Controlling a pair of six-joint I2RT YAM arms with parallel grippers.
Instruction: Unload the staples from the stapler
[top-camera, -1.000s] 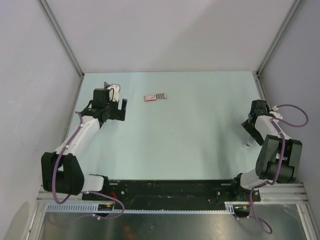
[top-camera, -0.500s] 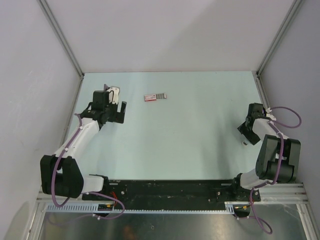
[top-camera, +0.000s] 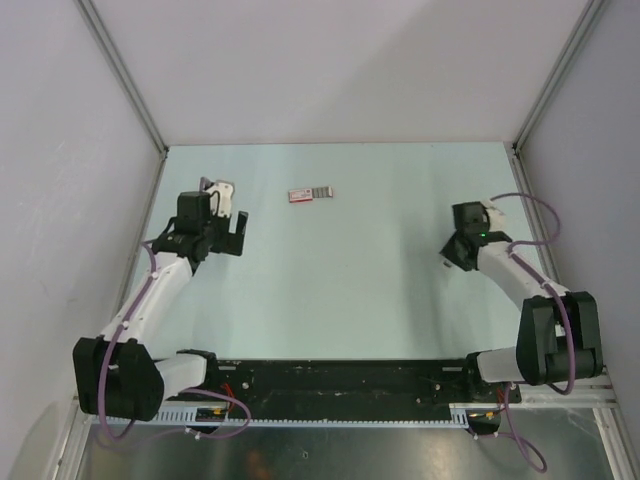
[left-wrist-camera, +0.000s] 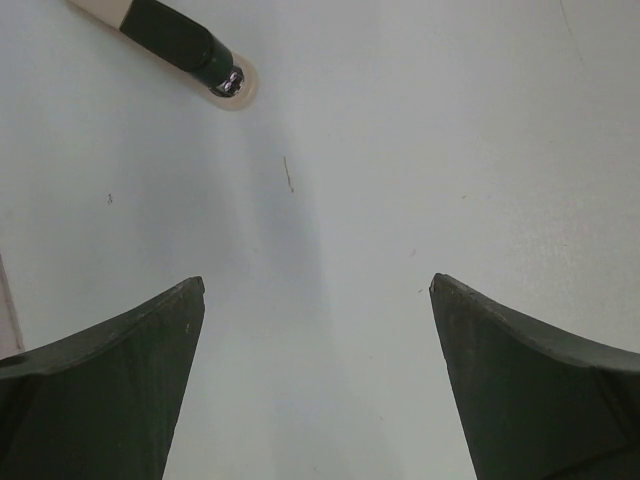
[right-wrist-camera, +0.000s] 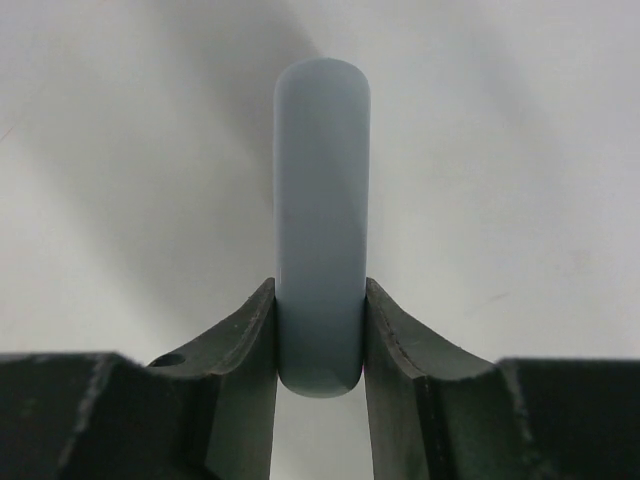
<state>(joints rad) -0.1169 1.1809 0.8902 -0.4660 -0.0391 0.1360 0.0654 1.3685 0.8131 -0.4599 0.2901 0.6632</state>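
In the right wrist view my right gripper (right-wrist-camera: 319, 290) is shut on the stapler (right-wrist-camera: 322, 180), seen here as a smooth grey-blue bar with rounded ends. Both fingers press its sides near its near end, and the rest of it sticks out past the fingertips. In the top view the right gripper (top-camera: 452, 258) hangs over the right part of the table, and the stapler is mostly hidden by it. My left gripper (left-wrist-camera: 317, 283) stands wide open over bare table, nothing between its fingers. In the top view it (top-camera: 238, 228) is at the left side.
A small red and grey oblong item (top-camera: 311, 193) lies at the back of the pale green table (top-camera: 350, 270). A black and cream rod with a shiny tip (left-wrist-camera: 180, 45) shows beyond the left gripper. Walls and frame posts (top-camera: 130, 90) close in three sides.
The right gripper has closed on the stapler and swung from the right edge towards the middle. The left arm has drawn back a little towards the near left, still open.
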